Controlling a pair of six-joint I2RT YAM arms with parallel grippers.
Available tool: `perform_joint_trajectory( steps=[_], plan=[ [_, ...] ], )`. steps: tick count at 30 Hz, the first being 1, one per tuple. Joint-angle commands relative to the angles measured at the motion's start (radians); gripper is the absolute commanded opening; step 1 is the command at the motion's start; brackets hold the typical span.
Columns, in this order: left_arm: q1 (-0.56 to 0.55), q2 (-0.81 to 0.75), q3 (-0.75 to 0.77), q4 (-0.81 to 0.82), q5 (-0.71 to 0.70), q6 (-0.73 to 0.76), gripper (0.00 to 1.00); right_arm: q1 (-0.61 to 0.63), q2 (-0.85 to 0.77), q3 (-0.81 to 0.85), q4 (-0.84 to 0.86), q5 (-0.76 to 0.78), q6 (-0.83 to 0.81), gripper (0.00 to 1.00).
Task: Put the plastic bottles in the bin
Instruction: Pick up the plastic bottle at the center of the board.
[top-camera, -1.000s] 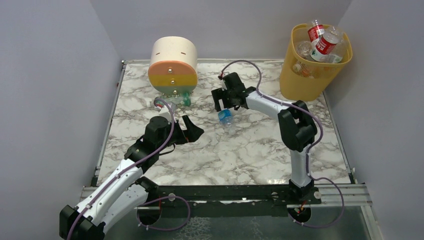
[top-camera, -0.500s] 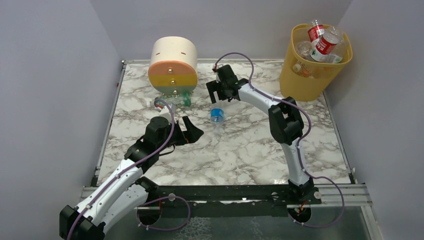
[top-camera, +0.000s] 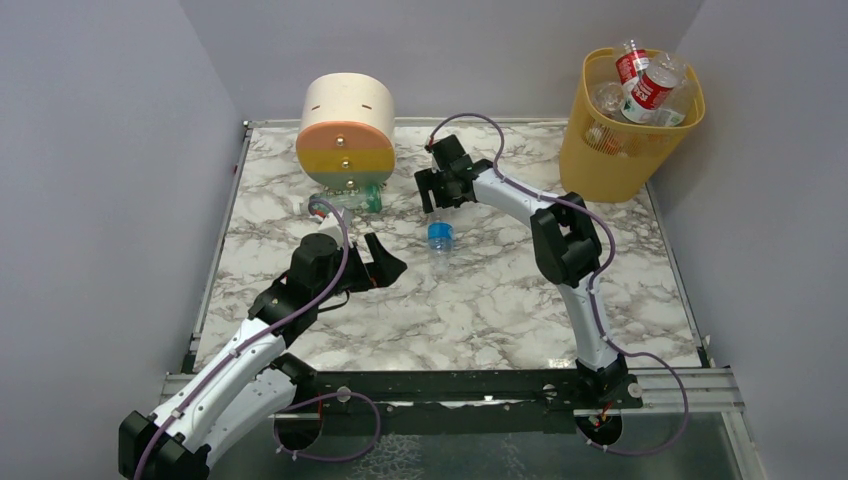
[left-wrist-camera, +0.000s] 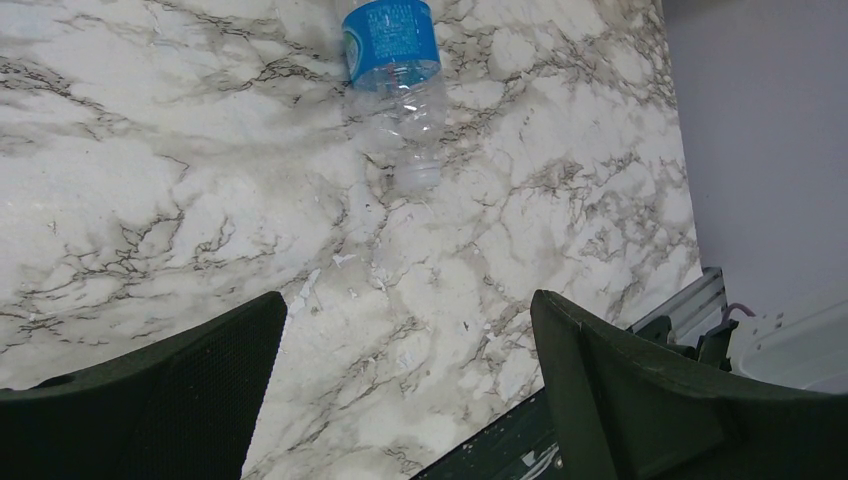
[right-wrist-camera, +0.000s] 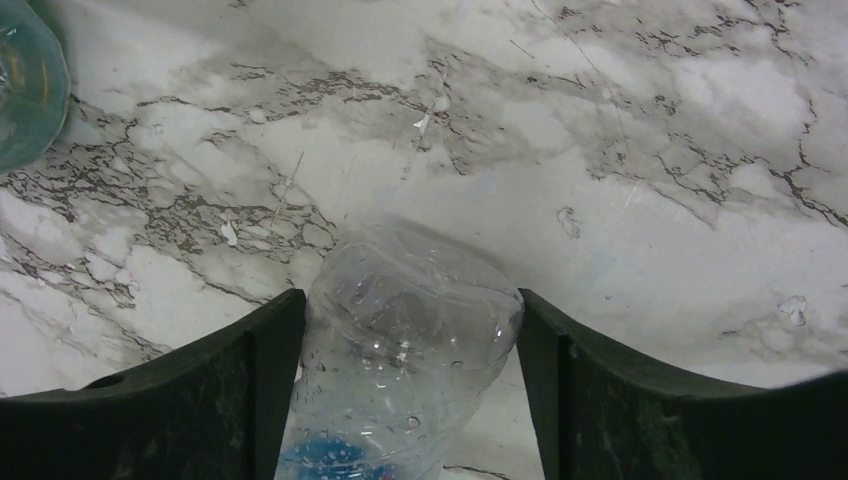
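1. Top external view: the clear plastic bottle with a blue label (top-camera: 439, 237) lies on its side on the white marble-pattern table (top-camera: 480, 300). It is near the table's middle and well apart from the tall translucent yellow-orange plastic bin (top-camera: 600, 160) in the far right corner.
2. The right gripper (top-camera: 437, 200) stands over that bottle's far end.
3. Right wrist view: the black fingers (right-wrist-camera: 200, 400) flank the bottle's clear body, one on each side, partly spread. Their inner edges meet its walls. Whether they press it cannot be told.
4. The left gripper (top-camera: 385, 258) is spread wide and holds nothing. It sits near the bottle, apart from it.
5. Red-labelled plastic bottles (top-camera: 648, 85) are heaped above the bin's rim.
6. A green-tinted plastic bottle (top-camera: 350, 203) lies at the foot of the round cream, orange, yellow and green drawer unit (top-camera: 345, 130).
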Motion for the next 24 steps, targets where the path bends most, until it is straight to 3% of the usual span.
perform_joint_trajectory(
  steps=[1,5,13,19,24],
  plan=[
    [0.007,-0.016,0.018,0.009,-0.009,0.013,0.99,0.006,-0.007,-0.011,-0.009,-0.053,0.032,0.72],
    [0.007,-0.02,0.024,0.0,-0.011,0.024,0.99,0.005,-0.035,-0.018,-0.01,-0.068,0.039,0.53],
    [0.007,0.0,0.045,-0.003,-0.006,0.045,0.99,-0.015,-0.204,0.023,-0.044,-0.025,0.038,0.51],
    [0.007,0.014,0.055,0.004,0.0,0.049,0.99,-0.116,-0.376,0.063,-0.034,-0.006,0.052,0.51],
    [0.007,0.031,0.049,0.021,0.01,0.045,0.99,-0.203,-0.565,0.05,0.078,0.075,0.039,0.51]
  ],
)
